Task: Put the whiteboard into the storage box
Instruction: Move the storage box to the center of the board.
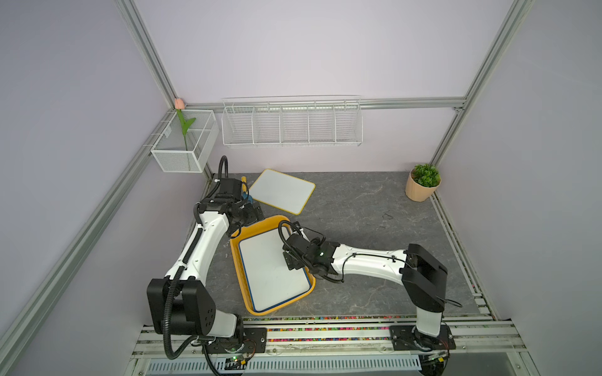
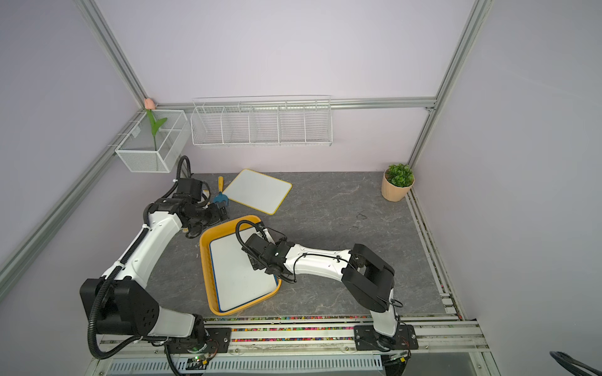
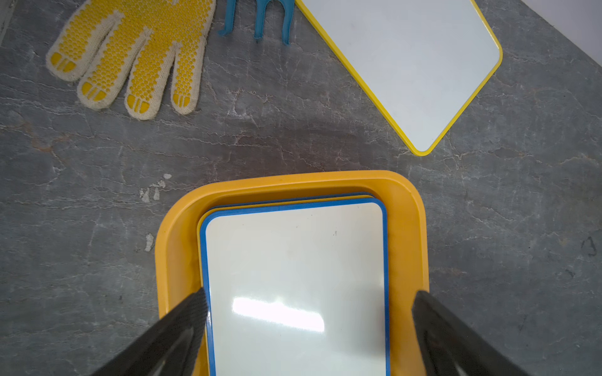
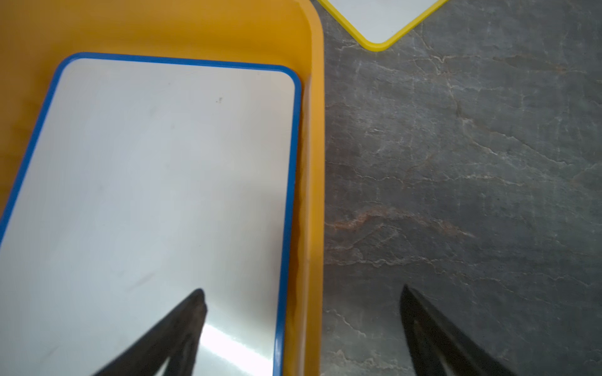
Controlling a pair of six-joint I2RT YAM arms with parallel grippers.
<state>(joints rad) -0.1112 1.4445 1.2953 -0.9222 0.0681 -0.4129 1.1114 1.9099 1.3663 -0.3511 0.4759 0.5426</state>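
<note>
The orange-yellow storage box (image 1: 260, 224) (image 2: 228, 225) sits at the front middle of the table. A blue-framed whiteboard (image 1: 270, 273) (image 2: 241, 276) lies flat inside it, on top of other board edges seen in the left wrist view. A second, yellow-framed whiteboard (image 1: 281, 191) (image 2: 257, 190) lies on the table behind the box. My left gripper (image 3: 309, 302) hovers open over the box's far end, one finger above each long wall, holding nothing. My right gripper (image 4: 302, 291) is open astride the box's right wall (image 4: 311, 162), one finger over the blue-framed whiteboard (image 4: 146, 162), the other over bare table.
A yellow dotted glove (image 3: 136, 48) and a blue hand rake (image 3: 257, 19) lie at the back left, beside the left arm. A potted plant (image 1: 423, 182) stands at the back right. A white wire rack (image 1: 293, 125) and a mesh basket (image 1: 184, 143) hang on the walls.
</note>
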